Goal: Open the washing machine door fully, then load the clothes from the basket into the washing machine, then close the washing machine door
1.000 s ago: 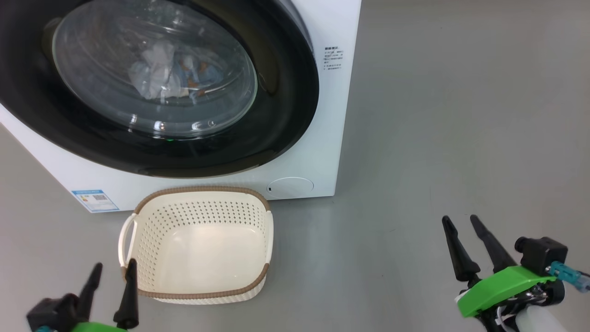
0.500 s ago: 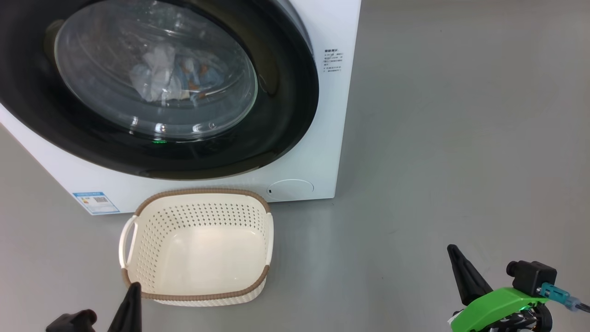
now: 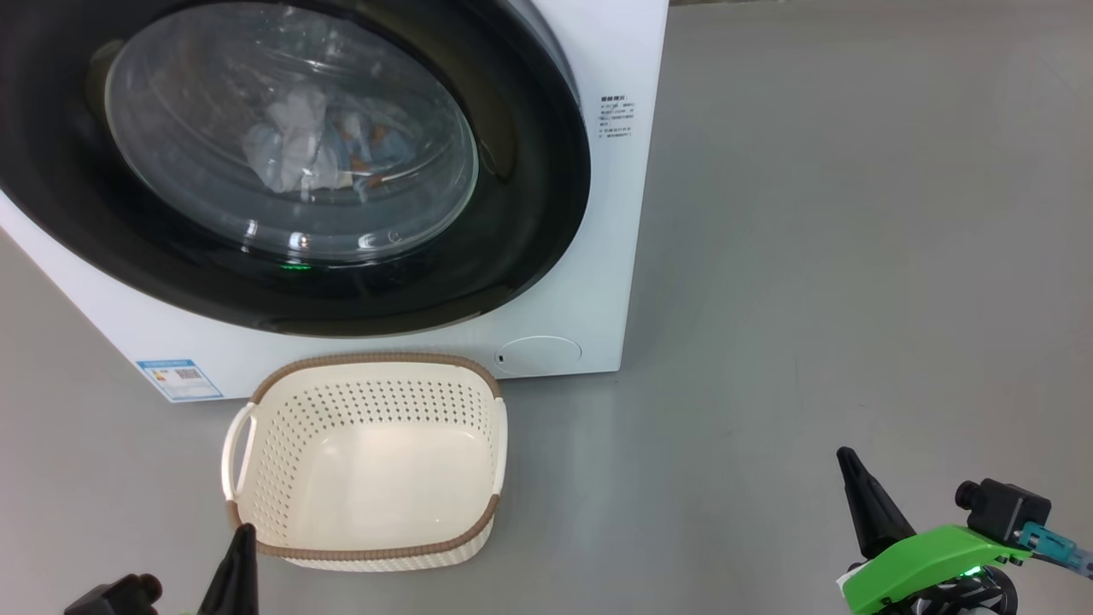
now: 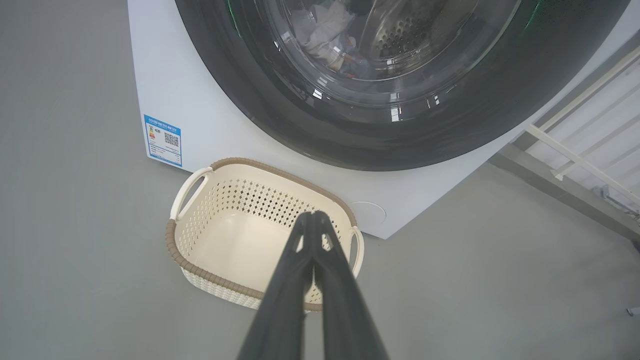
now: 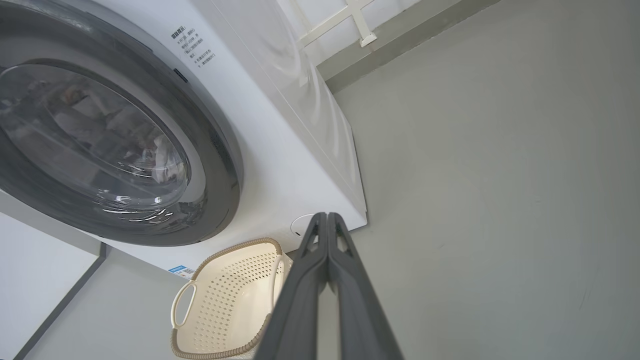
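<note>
Two grippers sit low and clear of the work, each clenched on nothing. The left gripper has its two dark fingers pressed together tip to tip and touches no object. In its wrist view the fingers point over the near rim of the basket, and in the head view the gripper is at the lower left, just beside the basket's near left corner. The right gripper is likewise squeezed tight, fingers meeting along their length. It hangs above the grey floor, well to the right of the basket and apart from the washing machine. The washing machine door lies closed against the white front. The clothes, white and blue with orange-brown specks, show through its glass window inside the drum. The basket stands on the floor just before the machine, between the blue label and the round white cap, its bare cream bottom showing.
</note>
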Controlling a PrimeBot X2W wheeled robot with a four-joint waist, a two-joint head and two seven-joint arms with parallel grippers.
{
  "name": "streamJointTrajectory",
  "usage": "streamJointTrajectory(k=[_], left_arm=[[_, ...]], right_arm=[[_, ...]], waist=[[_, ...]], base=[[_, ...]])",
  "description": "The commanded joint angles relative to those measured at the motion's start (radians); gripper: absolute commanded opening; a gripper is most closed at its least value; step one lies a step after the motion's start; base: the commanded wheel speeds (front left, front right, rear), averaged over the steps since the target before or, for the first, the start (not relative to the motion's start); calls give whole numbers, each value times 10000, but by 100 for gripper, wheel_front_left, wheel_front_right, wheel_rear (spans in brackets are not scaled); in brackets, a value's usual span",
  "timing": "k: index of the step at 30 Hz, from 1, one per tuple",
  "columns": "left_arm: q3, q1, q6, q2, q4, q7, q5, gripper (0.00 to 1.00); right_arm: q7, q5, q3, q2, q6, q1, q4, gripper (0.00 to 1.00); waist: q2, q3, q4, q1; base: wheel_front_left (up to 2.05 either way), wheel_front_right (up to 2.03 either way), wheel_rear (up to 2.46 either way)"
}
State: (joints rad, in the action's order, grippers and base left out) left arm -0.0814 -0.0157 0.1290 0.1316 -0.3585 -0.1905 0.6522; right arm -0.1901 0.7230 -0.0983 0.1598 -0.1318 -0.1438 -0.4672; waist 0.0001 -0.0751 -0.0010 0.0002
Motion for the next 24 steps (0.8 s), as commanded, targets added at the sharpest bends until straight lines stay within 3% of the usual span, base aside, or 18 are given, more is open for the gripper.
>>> streamJointTrajectory(k=[1, 24], left_arm=[[208, -269, 3, 116, 291, 72, 243, 0], [594, -418, 7, -86, 483, 741, 2391, 0]], right_arm=[[66, 274, 82, 59, 2, -153, 310, 0], [743, 2245, 546, -201, 4, -36, 749, 0]], waist=[[-1, 10, 1, -1], [-1, 173, 3, -2]], base=[[0, 0, 0], [0, 0, 0]])
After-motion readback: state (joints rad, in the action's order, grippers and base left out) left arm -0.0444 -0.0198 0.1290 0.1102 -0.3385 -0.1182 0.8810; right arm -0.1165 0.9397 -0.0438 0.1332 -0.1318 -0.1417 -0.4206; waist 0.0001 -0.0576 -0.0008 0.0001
